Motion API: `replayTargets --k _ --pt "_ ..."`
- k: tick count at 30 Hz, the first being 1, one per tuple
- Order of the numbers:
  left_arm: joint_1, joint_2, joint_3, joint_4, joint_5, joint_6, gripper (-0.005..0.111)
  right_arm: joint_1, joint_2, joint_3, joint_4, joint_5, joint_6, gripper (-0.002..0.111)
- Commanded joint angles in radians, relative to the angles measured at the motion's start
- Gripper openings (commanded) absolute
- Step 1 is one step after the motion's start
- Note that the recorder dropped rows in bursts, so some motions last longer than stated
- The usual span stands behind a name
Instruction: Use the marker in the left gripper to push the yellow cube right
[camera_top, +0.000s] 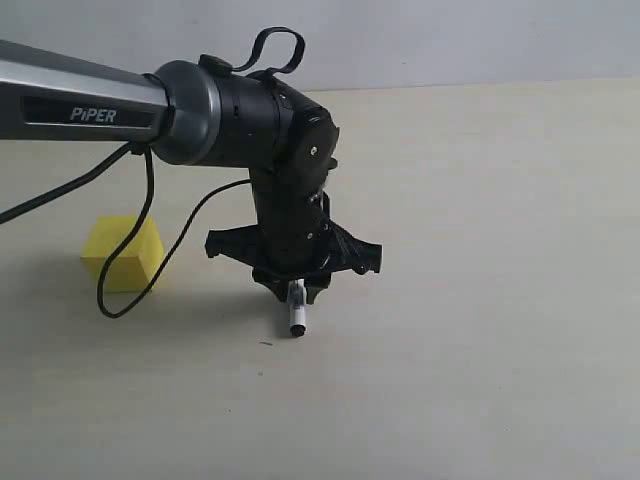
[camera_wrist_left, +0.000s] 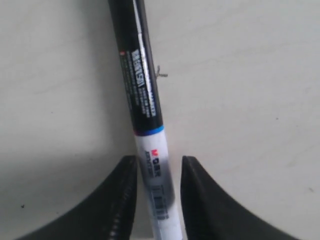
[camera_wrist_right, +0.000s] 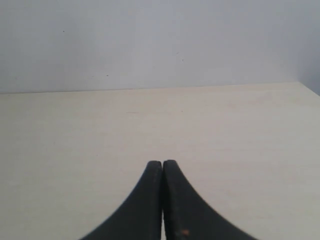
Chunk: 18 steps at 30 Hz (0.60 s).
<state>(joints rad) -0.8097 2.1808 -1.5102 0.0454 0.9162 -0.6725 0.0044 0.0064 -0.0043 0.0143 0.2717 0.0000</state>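
Grip: black two-jawed left gripper (camera_top: 297, 288) clamps slim black-and-white marker (camera_top: 297, 318).
Risk: marker sits right of matte yellow cube (camera_top: 122, 252); direct approach could shove it left.

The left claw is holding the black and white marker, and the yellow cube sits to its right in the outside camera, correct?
No: the exterior view shows the small bright-yellow cube left of the black two-jawed left gripper, not right. It does hold the slim black-and-white marker.
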Motion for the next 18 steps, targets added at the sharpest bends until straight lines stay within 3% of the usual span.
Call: replayTargets --k 1,11,13,15,18 --pt "0.002 -0.002 -0.004 0.005 0.001 -0.01 0.028 -0.004 -0.006 0.004 -0.003 -0.004 -0.008 0.0" --pt "0.002 0.03 -0.004 0.005 -0.01 0.009 0.027 -0.004 -0.006 0.004 -0.003 -0.004 -0.008 0.0" --pt "0.002 0.024 -0.004 0.005 -0.014 0.027 0.018 -0.004 -0.006 0.004 -0.001 -0.004 -0.008 0.0" --pt "0.002 0.007 -0.004 0.015 -0.014 0.043 0.0 -0.004 -0.006 0.004 -0.001 -0.004 -0.008 0.0" --pt "0.002 -0.048 -0.004 0.048 -0.004 0.083 0.0 -0.004 -0.006 0.004 -0.001 -0.004 -0.008 0.0"
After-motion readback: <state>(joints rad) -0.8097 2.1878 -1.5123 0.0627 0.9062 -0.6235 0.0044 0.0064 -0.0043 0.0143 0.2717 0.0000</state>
